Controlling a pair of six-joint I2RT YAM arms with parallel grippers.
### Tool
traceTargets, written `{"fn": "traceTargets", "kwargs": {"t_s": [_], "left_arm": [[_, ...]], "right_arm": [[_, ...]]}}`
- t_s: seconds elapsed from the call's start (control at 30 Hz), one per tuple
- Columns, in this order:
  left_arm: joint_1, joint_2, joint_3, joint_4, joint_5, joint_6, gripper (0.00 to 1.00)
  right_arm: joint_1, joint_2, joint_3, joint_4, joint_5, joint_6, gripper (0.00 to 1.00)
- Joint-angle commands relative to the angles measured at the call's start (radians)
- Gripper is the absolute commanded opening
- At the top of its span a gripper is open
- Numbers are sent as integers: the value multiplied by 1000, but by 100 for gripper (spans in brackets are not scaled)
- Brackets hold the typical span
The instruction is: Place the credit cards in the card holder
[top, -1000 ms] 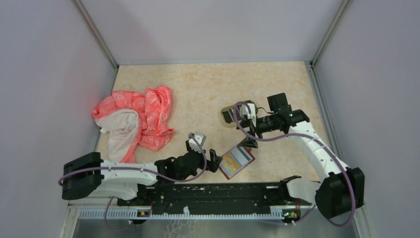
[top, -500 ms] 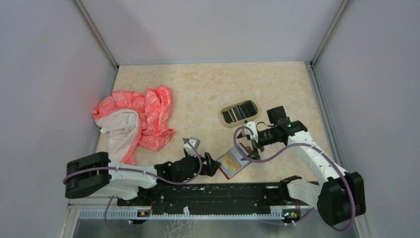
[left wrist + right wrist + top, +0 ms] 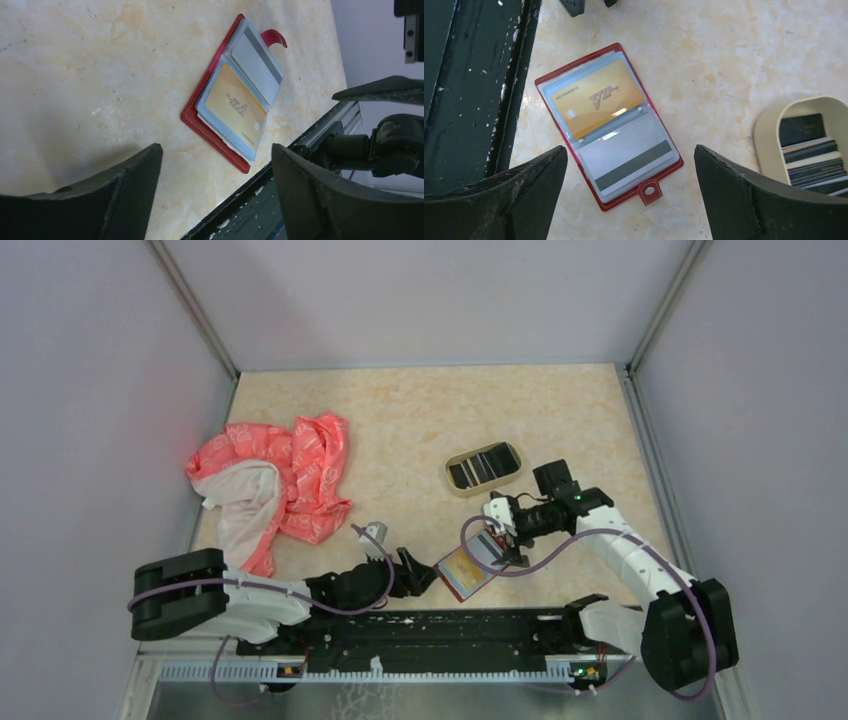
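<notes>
Since a second ago the right arm has come lower to the card holder, while the left arm has come down a little; the holder lies about where it was. At the far left of the table [image 3: 420, 420] a crumpled pink cloth [image 3: 270, 490] lies against the wall. Right of it, close to the near edge, the left end effector [image 3: 418, 572] sits low with its fingers spread wide and nothing between them, pointing right at the card holder [image 3: 470, 566] from just beside it. The red holder lies open and flat on the table, near the black rail [image 3: 469, 75] at the near edge, its clear sleeves facing up. One sleeve holds a gold card [image 3: 594, 102], the next a grey card [image 3: 629, 157] with a dark stripe, and the snap tab [image 3: 650, 191] sticks out past the grey card's end. The right end effector [image 3: 497, 538] hangs just above the holder's right side, released as well, fingers wide and empty. Farther away and to the right stands the oval tan tray [image 3: 452, 480], apart from the holder, with dark striped cards [image 3: 811, 157] stacked inside it.
</notes>
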Motion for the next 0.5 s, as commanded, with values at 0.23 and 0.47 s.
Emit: {"fn": "traceTargets", "kwargs": {"t_s": [0.23,0.47], "left_arm": [[4,63,109,-48,47,-153,52],[5,215,175,-22,91,-234,49]], "right_arm": [[174,90,-20,76,180,-3,76],[209,104,-32,81,170,-18,70]]}}
